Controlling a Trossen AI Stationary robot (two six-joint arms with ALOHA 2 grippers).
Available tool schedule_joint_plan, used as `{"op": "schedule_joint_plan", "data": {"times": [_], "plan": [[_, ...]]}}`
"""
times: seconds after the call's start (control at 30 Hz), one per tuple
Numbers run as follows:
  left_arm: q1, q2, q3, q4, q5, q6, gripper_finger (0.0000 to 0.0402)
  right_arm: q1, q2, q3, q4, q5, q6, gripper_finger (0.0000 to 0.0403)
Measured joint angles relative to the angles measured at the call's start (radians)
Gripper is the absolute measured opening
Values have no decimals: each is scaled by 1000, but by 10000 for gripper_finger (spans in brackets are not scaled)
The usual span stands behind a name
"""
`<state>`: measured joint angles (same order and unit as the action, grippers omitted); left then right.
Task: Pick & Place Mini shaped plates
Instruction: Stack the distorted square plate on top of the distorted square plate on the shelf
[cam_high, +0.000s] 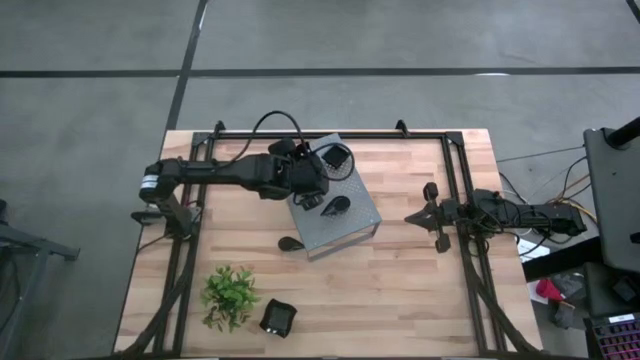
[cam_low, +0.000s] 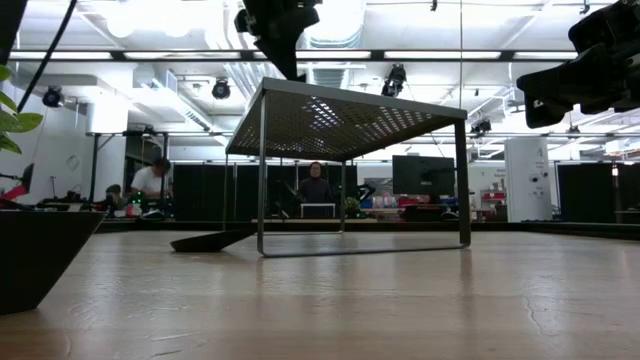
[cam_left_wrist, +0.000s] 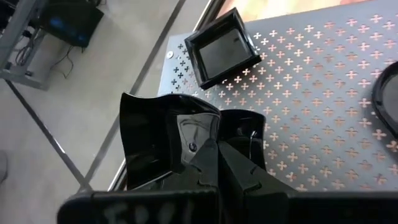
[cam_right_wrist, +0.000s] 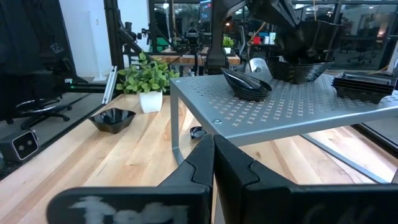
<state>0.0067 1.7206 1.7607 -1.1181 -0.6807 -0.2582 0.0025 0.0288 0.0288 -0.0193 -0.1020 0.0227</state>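
Currently, a black plate (cam_left_wrist: 161, 140) is held clamped in the left hand (cam_left_wrist: 208, 149) above the grey perforated shelf (cam_high: 350, 225), where other plates (cam_high: 335, 157) lie; two wait on the tabletop (cam_high: 420, 290); right hand (cam_high: 432, 218) together, idle

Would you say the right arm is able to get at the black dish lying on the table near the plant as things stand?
Probably yes. The right gripper waits empty at the table's right side, and bare wood lies between it and the square dish by the plant. The perforated stand sits off that line, though the stretch looks long.
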Motion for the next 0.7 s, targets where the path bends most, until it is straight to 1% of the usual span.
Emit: {"op": "schedule_joint_plan", "data": {"times": [0.27, 0.4, 0.5, 0.7], "plan": [[0, 0, 0, -20, 45, 12, 0, 0, 0, 0, 0, 0, 0, 9], [0, 0, 0, -20, 43, 12, 3, 0, 0, 0, 0, 0, 0, 9], [0, 2, 0, -20, 38, 19, 25, 0, 0, 0, 0, 0, 0, 9], [0, 3, -1, -18, 0, 10, 97, 0, 0, 0, 0, 0, 0, 9]]}}
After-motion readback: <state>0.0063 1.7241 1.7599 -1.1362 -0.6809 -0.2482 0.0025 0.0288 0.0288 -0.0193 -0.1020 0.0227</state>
